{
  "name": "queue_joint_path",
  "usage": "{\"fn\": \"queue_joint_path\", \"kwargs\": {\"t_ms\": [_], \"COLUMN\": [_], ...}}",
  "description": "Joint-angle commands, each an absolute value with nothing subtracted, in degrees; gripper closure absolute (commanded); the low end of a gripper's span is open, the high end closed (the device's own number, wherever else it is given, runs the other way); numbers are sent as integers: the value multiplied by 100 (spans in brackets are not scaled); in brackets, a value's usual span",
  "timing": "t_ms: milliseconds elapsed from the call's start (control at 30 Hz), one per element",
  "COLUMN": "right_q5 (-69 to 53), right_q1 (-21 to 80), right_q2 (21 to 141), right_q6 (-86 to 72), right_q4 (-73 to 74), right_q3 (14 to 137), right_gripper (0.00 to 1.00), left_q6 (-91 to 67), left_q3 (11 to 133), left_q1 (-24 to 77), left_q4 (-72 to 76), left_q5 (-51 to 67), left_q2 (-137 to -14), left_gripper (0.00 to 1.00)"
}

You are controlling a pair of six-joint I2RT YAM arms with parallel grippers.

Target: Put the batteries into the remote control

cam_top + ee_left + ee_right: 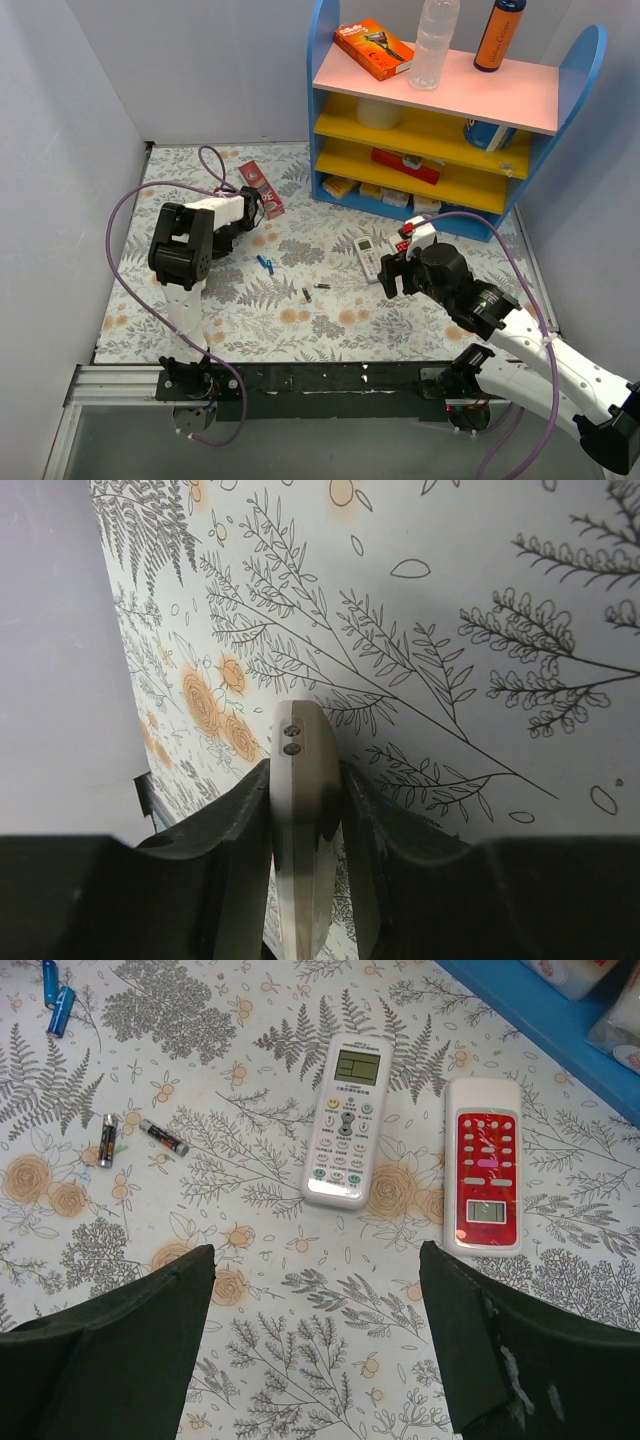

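The remote control (345, 1120), white with a pale green screen at its far end, lies face up on the floral mat, also visible from above (367, 256). Two batteries (107, 1140) (163, 1137) lie loose to its left, small and dark in the top view (306, 294) (322, 286). My right gripper (315, 1260) hovers open just short of the remote's near end, nothing between its fingers. At the mat's back left, my left gripper (305, 770) (245, 215) is shut on a slim white object (300, 745) seen edge-on, with two small round studs at its tip.
A red-faced remote (483, 1165) lies right of the white one. Two small blue pieces (60, 1010) sit further left. A red packet (262, 187) lies by the left gripper. The blue-and-yellow shelf (440, 110) stands at the back right. Grey walls enclose the mat.
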State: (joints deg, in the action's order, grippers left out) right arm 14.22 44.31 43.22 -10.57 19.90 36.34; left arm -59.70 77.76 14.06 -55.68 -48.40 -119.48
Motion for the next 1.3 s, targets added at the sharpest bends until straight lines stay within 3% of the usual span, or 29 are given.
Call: {"fn": "queue_joint_path", "kwargs": {"t_ms": [0, 67, 200, 500, 700, 900, 1100, 1267], "right_q5": [1564, 1599, 1661, 1327, 1170, 878, 1563, 1705], "right_q1": [4412, 4412, 4412, 4412, 4412, 4412, 4395, 4219], "right_q2": [4236, 4228, 4210, 4175, 3973, 3533, 4902, 6221], "right_q6": [-1151, -1230, -1397, -1564, -1635, -1503, -1441, -1433], "right_q4": [1907, 1925, 1907, 2030, 1706, 975, 1880, 2215], "right_q3": [3586, 3586, 3604, 3866, 3955, 3656, 4552, 5150], "right_gripper": [10, 9, 3, 2, 2, 2, 2, 3], "left_q6": [-6091, -6108, -6091, -6091, -6065, -6152, -6126, -6109], "left_q3": [7735, 7717, 7691, 7506, 7383, 6770, 5609, 4764], "left_q1": [1459, 1459, 1468, 1485, 1485, 1485, 1485, 1520], "left_q4": [-5265, -5238, -5168, -4861, -4597, -3720, -2357, -1811], "left_q5": [-4658, -4519, -4334, -3386, -2831, -1067, 481, 642], "left_q2": [-11988, -11936, -11664, -10399, -9494, -8308, -6453, -5170], "left_gripper": [66, 58, 33, 3, 2, 2, 2, 2]}}
